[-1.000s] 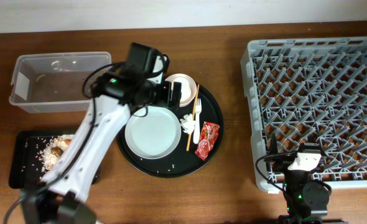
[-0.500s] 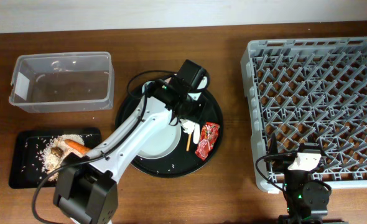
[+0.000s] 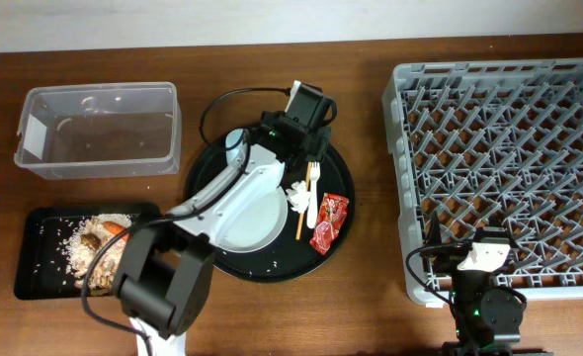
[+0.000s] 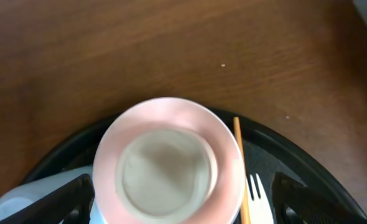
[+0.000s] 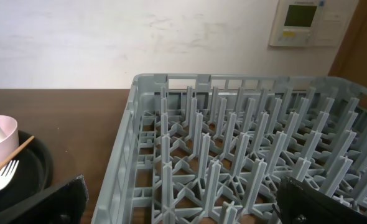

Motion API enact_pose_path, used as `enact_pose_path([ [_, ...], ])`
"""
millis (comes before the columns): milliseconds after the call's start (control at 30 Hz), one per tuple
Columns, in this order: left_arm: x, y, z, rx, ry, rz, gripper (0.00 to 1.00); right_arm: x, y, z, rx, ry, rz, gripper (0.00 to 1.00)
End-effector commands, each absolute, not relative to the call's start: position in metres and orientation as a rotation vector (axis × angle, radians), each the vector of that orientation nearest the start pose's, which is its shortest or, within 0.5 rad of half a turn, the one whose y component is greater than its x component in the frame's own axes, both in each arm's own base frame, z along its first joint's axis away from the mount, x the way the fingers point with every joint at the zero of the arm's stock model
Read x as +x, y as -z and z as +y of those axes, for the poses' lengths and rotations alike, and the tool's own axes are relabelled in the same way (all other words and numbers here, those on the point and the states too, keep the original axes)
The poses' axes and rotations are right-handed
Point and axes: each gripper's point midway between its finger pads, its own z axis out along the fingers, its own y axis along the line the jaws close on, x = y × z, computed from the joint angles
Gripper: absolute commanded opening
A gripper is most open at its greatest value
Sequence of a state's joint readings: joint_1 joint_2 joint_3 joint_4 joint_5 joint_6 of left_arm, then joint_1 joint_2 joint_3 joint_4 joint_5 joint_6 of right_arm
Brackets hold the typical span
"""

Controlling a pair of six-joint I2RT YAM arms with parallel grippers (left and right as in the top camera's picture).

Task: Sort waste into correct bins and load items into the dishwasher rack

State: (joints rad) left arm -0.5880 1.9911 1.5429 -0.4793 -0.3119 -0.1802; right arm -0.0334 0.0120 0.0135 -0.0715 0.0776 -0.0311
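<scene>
Brown wooden surface (image 3: 371,307): the round pink bowl (image 4: 168,158), seemingly nesting a white cup (image 4: 163,177), sits upper centre on the black tray (image 3: 339,183) beneath spread left fingers (image 4: 59,202). The right fingers (image 5: 40,202), also apart, face the grey pegged rack (image 3: 509,168).

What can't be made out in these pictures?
- Pink bowl: overhead, the left arm covers it; the left wrist view's bottom edge cuts its near rim.
- Pale round inside the bowl: left wrist view, too blurred to tell cup from bowl bottom.
- Grey plate: overhead, the arm hides its upper left.
- Black tray: overhead, the arm covers part of its left and middle.
</scene>
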Motion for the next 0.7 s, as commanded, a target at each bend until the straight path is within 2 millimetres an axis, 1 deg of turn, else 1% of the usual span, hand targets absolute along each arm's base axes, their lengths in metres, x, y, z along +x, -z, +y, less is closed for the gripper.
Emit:
enact_pose_path([
  [0, 0.47, -0.104, -0.238, 0.331, -0.081, 2.403, 0.98, 0.245, -0.157, -0.023, 0.065, 0.12, 1.646, 0.99],
  [133, 0.473, -0.111, -0.239, 0.322, -0.07, 2.386, 0.99, 0.245, -0.157, -0.023, 0.065, 0.12, 1.646, 0.99],
  [200, 0.474, -0.12, -0.234, 0.307, -0.067, 2.377, 0.99, 0.245, -0.157, -0.023, 0.065, 0.12, 1.646, 0.99],
  [300, 0.474, -0.148, -0.219, 0.24, -0.052, 2.358, 0.99, 0.245, -0.157, -0.023, 0.065, 0.12, 1.646, 0.99],
  [367, 0.469, -0.174, -0.206, 0.157, -0.021, 2.339, 0.99, 0.245, -0.157, -0.023, 0.065, 0.12, 1.646, 0.99],
  [400, 0.464, -0.191, -0.198, 0.115, -0.005, 2.329, 0.99, 0.245, -0.157, -0.023, 0.065, 0.12, 1.646, 0.99],
  [433, 0.458, -0.203, -0.193, 0.1, 0.012, 2.324, 0.99, 0.245, -0.157, -0.023, 0.065, 0.121, 1.646, 0.99],
  [533, 0.436, -0.233, -0.178, 0.097, 0.032, 2.327, 0.99, 0.245, -0.157, -0.023, 0.065, 0.12, 1.646, 0.99],
  [600, 0.419, -0.241, -0.17, 0.103, 0.019, 2.352, 0.99, 0.245, -0.157, -0.023, 0.065, 0.12, 1.646, 0.99],
  [667, 0.402, -0.235, -0.161, 0.121, -0.015, 2.415, 0.99, 0.245, -0.157, -0.023, 0.065, 0.12, 1.646, 0.99],
])
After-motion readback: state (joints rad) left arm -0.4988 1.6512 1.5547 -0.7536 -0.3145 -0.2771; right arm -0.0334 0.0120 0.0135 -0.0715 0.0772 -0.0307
